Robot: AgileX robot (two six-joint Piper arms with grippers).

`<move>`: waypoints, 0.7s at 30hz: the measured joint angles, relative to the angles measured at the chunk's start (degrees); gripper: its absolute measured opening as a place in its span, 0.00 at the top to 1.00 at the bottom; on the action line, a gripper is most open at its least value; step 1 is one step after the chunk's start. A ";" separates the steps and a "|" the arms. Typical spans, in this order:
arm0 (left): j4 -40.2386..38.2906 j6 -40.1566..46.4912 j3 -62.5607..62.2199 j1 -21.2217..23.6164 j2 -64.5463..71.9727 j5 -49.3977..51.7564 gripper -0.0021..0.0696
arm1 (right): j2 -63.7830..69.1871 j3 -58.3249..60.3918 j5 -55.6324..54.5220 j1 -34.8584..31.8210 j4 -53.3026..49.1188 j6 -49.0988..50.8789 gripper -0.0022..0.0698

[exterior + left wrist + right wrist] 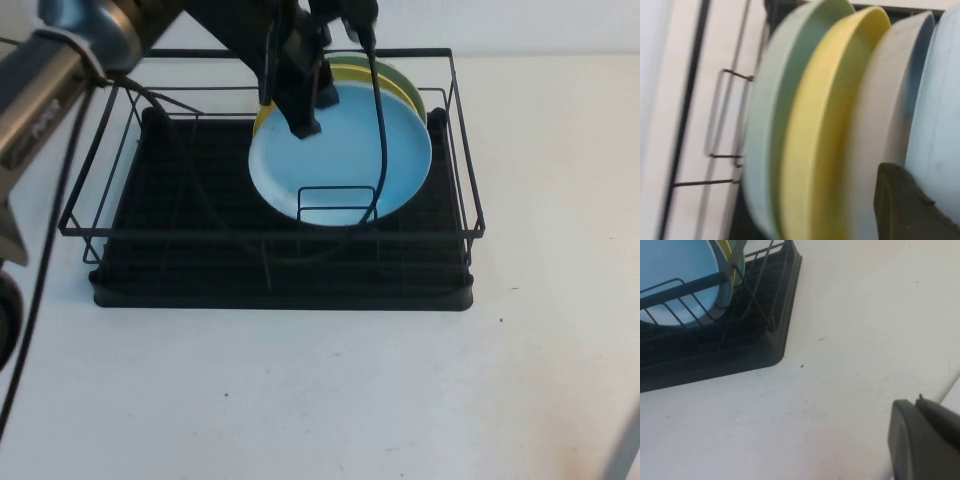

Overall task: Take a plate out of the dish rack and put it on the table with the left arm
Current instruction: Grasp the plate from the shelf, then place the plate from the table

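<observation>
The sky-blue plate (340, 165) stands upright at the front of the row in the black wire dish rack (130, 200). A yellow plate (262, 118) and a green one (405, 85) stand behind it. My left gripper (305, 122) reaches down from above onto the plate's upper left rim. One finger lies on its front face. In the left wrist view the other finger (905, 205) presses the back of the plate (940, 100), in front of a duller grey-blue plate (880, 120). My right gripper (914, 401) hovers shut over the white table (850, 340), off the rack's corner.
The rack's small wire holder (335, 205) crosses the plate's lower edge, and the rack's top rail (455, 120) runs close on the right. A black cable (380, 130) hangs across the plate's face. Bare table (330, 400) lies in front of the rack.
</observation>
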 joint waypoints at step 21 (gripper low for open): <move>2.88 -34.26 0.14 1.20 -30.32 10.51 0.91 | 0.00 0.00 0.00 0.00 0.00 0.00 1.00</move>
